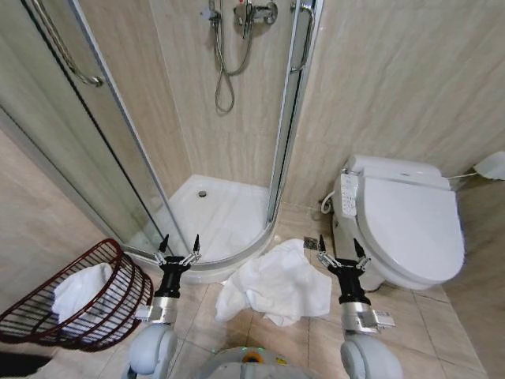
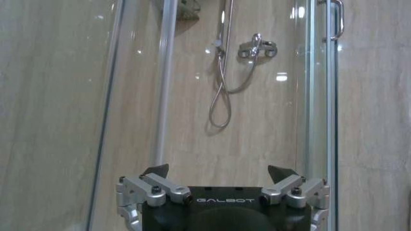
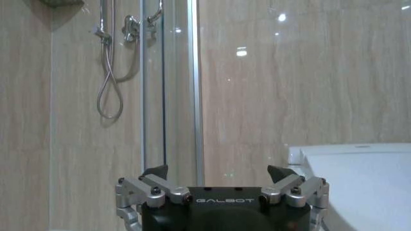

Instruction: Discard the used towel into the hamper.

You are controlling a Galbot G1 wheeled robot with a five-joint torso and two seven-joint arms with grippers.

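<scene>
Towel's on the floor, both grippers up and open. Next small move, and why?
Probably lower the right gripper onto the white towel. The towel lies crumpled on the floor between the arms, nearer the right one, untouched. Both grippers are open and held above the floor, the left gripper beside the hamper, which already holds another white cloth.

A glass shower stall (image 1: pixel 181 118) fills the corner, its hose (image 1: pixel 227 63) hanging on the tiled wall, and a white toilet (image 1: pixel 406 221) stands alongside it, lid closed.
</scene>
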